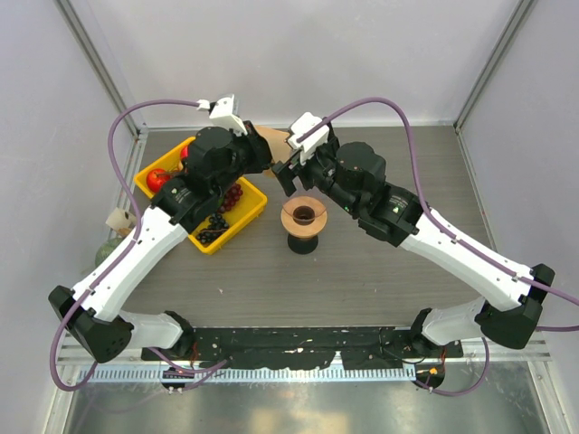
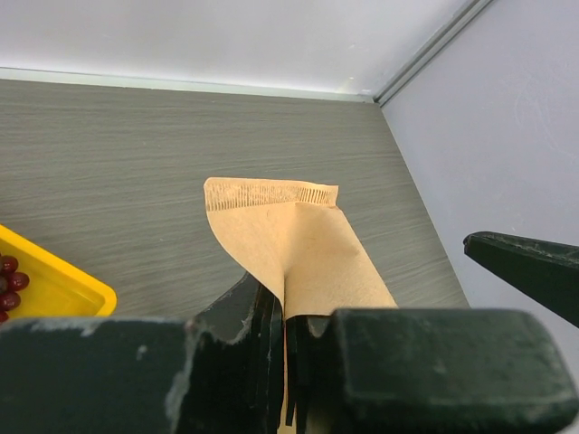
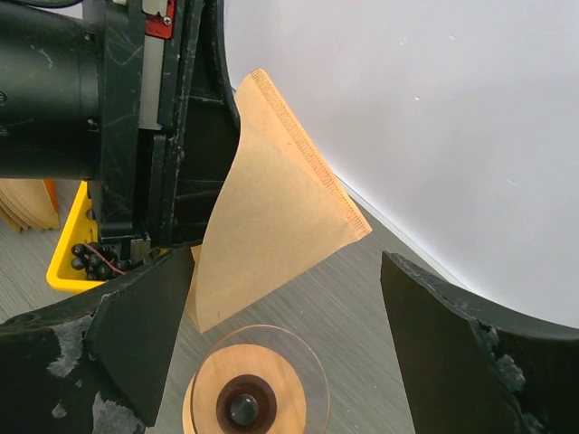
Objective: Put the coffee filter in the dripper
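Note:
My left gripper [image 2: 288, 312] is shut on the coffee filter [image 2: 298, 253], a flat tan paper cone held in the air near the table's back; it also shows from above [image 1: 270, 140] and in the right wrist view [image 3: 271, 226]. My right gripper [image 3: 289, 325] is open and empty, its fingers [image 3: 145, 325] on either side of the filter's lower corner, not touching it. The dripper [image 1: 304, 223], clear cone with a wood collar on a black base, stands mid-table below the filter; it also shows in the right wrist view [image 3: 253, 389].
A yellow tray [image 1: 242, 217] with red and dark fruit sits at the left, under my left arm. A stack of tan filters [image 3: 27, 203] lies to its left. A small white and green object [image 1: 116, 226] stands at the left wall.

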Tool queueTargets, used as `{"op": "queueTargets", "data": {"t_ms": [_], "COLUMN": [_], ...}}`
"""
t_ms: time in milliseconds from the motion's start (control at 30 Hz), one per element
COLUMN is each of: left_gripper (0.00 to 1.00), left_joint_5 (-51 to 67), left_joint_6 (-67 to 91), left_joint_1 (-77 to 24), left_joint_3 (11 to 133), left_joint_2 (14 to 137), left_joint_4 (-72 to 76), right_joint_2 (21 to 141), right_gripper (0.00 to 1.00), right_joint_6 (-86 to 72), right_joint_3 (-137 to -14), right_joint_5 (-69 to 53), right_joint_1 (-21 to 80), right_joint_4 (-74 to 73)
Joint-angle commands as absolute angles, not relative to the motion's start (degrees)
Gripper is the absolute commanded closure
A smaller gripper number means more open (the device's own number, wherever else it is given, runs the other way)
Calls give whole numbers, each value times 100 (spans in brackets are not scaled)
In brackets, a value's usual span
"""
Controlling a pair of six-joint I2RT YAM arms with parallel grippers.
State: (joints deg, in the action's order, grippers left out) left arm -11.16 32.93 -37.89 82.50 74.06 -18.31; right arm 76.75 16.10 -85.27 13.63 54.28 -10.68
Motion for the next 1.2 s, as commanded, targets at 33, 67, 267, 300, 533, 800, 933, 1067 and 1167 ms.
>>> {"op": "queueTargets", "data": {"t_ms": [33,67,267,300,533,800,933,1067,1167], "left_gripper": [87,87,83,82,79,40,40,47,66], "left_joint_5": [-1178,-1178,-1230,-1265,-1415,-1388,-1582,-1451,-1336], "left_joint_6": [3366,3358,3331,3314,3199,2980,2795,2812,2865], "left_joint_1": [-3832,-3841,-3902,-3911,-3990,-4025,-4008,-3990,-3990], "left_joint_3": [8358,8367,8332,8323,8367,8306,8087,7876,7787], "left_joint_2": [7409,7418,7400,7400,7409,7199,6979,6891,6856], "left_joint_4": [-1696,-1696,-1705,-1705,-1714,-1801,-1881,-1794,-1627], "right_joint_2": [7585,7620,7708,7725,7883,7963,7928,7910,7901], "right_gripper": [12,16,34,40,50,95,95,95,95], "right_joint_6": [1766,1793,1916,1916,2004,2109,2013,1750,1609], "right_joint_3": [-8534,-8534,-8622,-8639,-8824,-8912,-8956,-8930,-8921], "right_joint_5": [1828,1924,2100,2153,2259,2417,2601,2663,2742], "right_joint_1": [5449,5449,5449,5449,5449,5441,5449,5449,5449], "right_joint_4": [-712,-642,-580,-580,-720,-677,-615,-563,-563]}}
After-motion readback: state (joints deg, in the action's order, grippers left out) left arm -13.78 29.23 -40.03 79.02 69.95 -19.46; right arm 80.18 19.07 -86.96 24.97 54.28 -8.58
